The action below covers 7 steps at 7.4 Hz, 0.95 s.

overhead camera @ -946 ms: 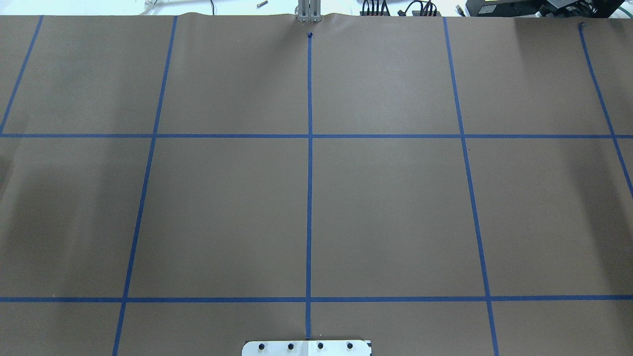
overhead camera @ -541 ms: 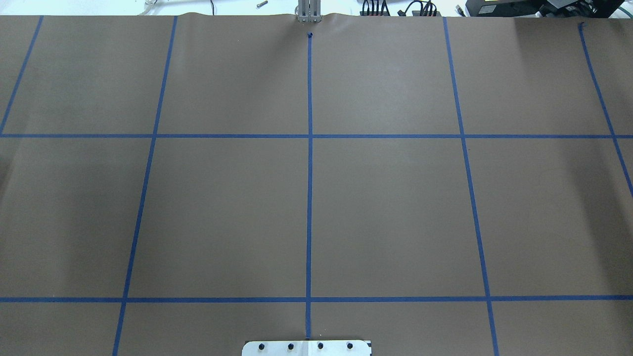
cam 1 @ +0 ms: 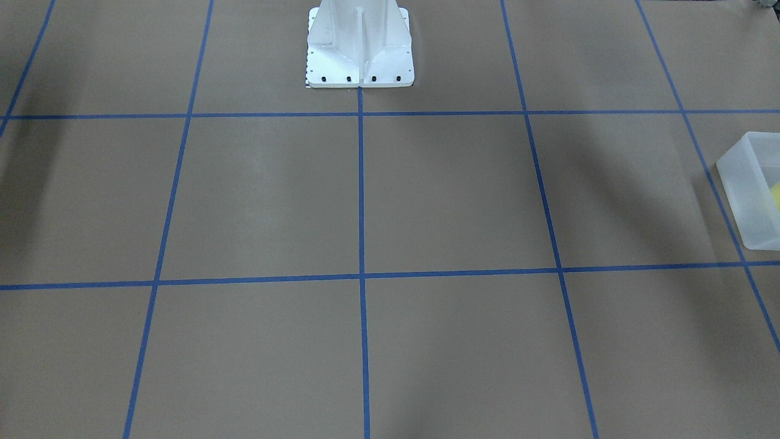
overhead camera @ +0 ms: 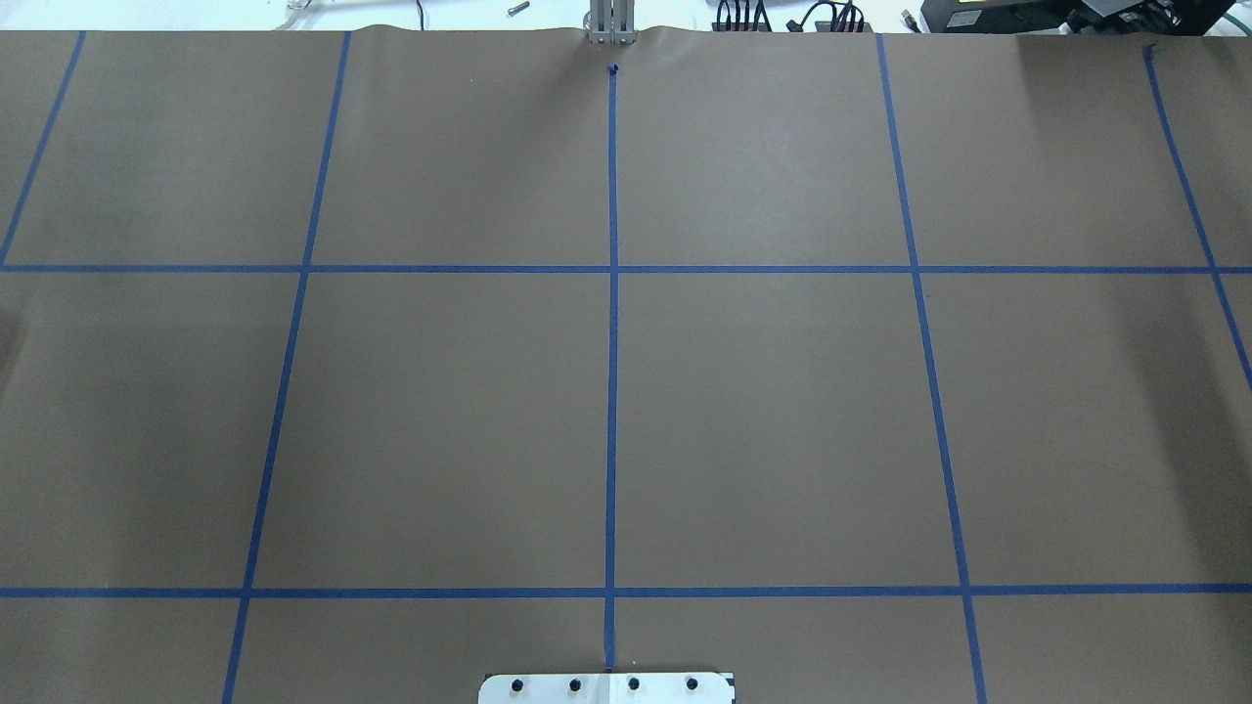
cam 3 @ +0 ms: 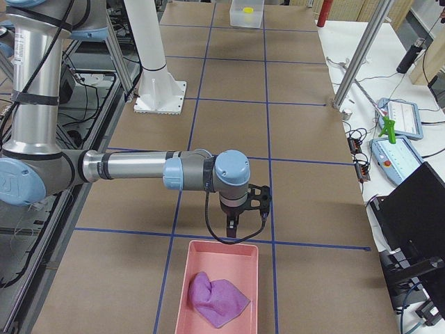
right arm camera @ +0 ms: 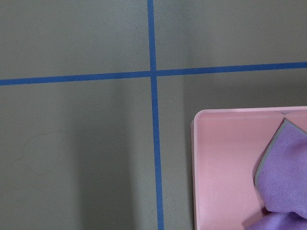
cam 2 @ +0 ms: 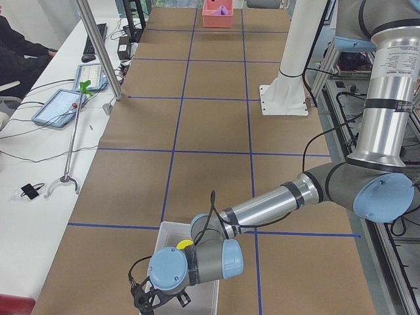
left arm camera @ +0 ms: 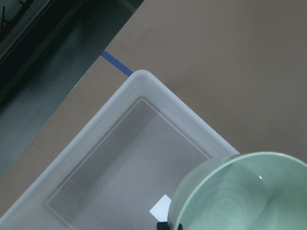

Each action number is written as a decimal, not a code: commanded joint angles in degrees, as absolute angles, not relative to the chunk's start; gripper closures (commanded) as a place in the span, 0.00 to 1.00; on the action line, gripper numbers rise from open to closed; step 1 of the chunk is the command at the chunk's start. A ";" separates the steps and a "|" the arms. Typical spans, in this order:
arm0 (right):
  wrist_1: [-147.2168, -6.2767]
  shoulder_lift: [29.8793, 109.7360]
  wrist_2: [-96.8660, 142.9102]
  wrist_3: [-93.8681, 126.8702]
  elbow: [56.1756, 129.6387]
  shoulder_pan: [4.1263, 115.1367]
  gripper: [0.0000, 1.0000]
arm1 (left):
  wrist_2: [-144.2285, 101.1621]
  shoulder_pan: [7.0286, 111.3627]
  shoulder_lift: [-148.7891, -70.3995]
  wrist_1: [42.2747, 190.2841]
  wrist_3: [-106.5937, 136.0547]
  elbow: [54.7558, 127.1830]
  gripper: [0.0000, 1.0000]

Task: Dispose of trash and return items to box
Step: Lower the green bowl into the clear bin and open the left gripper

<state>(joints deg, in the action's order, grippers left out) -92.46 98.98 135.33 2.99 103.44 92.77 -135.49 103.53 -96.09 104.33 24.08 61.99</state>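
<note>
As left claw (cam 2: 156, 302) pinches bowl (left arm camera: 244, 191) rim above box (left arm camera: 144, 81), bowl at 5 o'clock in wrist view, we judge it light, stiff, slick; rim hold suits. Right claw (cam 3: 240, 224): empty; we cannot tell if open or shut.

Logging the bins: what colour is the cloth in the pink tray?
The cloth is purple, best seen in the exterior right view.
</note>
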 commanded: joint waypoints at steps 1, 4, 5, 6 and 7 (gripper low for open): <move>-92.46 98.97 135.26 2.99 103.36 92.72 0.00 | -135.44 103.45 -95.54 104.41 24.00 60.83 1.00; -92.46 98.96 135.26 2.99 103.36 92.64 0.00 | -132.54 103.45 -95.45 105.29 24.00 59.77 0.55; -92.46 98.96 135.26 2.99 103.36 92.64 0.00 | -132.54 103.45 -94.32 107.29 23.99 59.94 0.01; -92.46 98.96 135.35 2.99 103.36 92.64 0.00 | -132.45 103.45 -93.52 110.10 23.99 60.12 0.01; -92.46 98.88 135.35 3.08 103.45 92.64 0.00 | -132.45 103.45 -93.43 112.56 23.91 60.47 0.01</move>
